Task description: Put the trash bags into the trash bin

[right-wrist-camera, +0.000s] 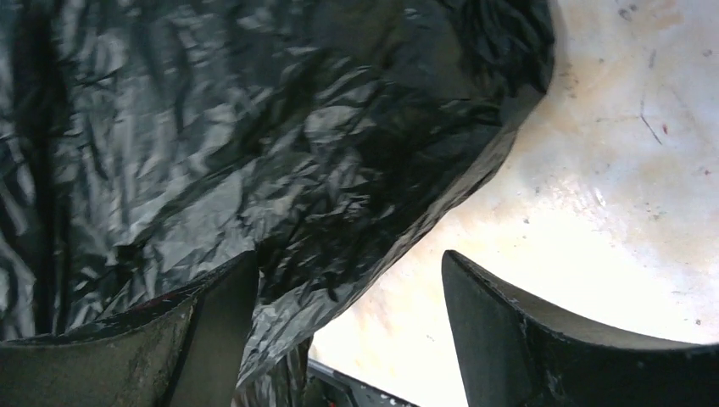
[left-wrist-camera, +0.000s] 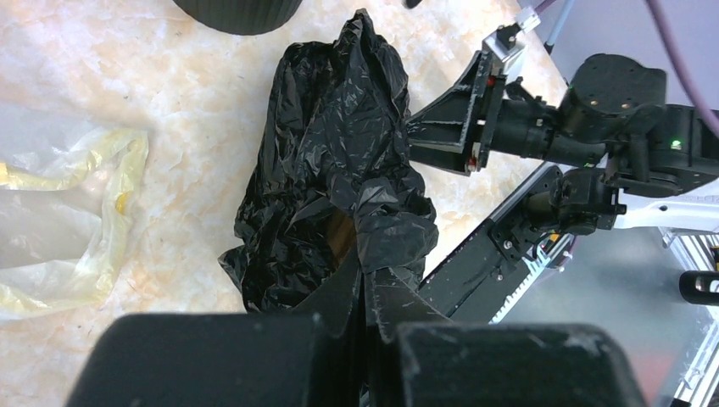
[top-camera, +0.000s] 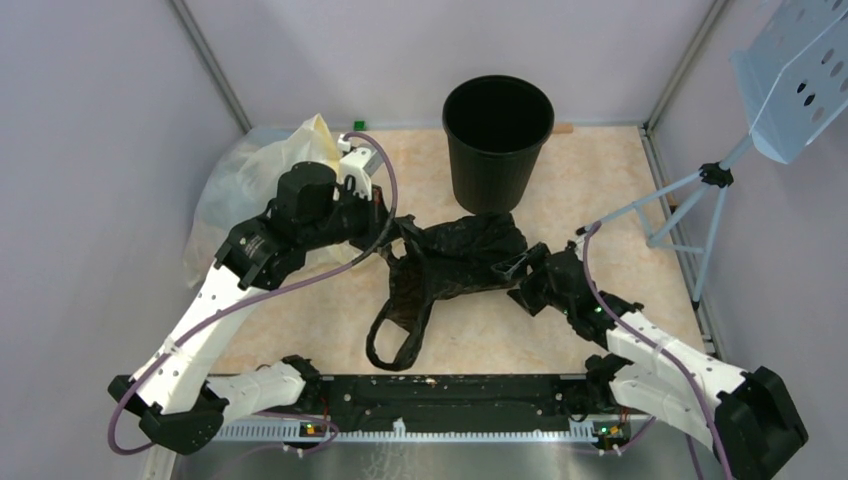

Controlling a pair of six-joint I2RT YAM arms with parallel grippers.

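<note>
Hiding tips of left fingers [left-wrist-camera: 398, 301] — crumpled trash bag [left-wrist-camera: 331, 153]

A crinkly, glossy black plastic bag [right-wrist-camera: 254, 127] lies against one of the two wide-apart right fingers [right-wrist-camera: 509, 339], with pale marbled table [right-wrist-camera: 610, 170] showing between and beyond them.

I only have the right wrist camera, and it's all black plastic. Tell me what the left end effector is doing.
Observer: The left end effector is shut on the black bag, pinching a fold at its left end.
Operator: Give me the bin's position.
Observer: The bin stands upright at the far side of the table, just beyond the bag.
Operator: Report anything else nearby.
Observer: A pale-yellow bag lies at the far left, apart from the black one.
</note>
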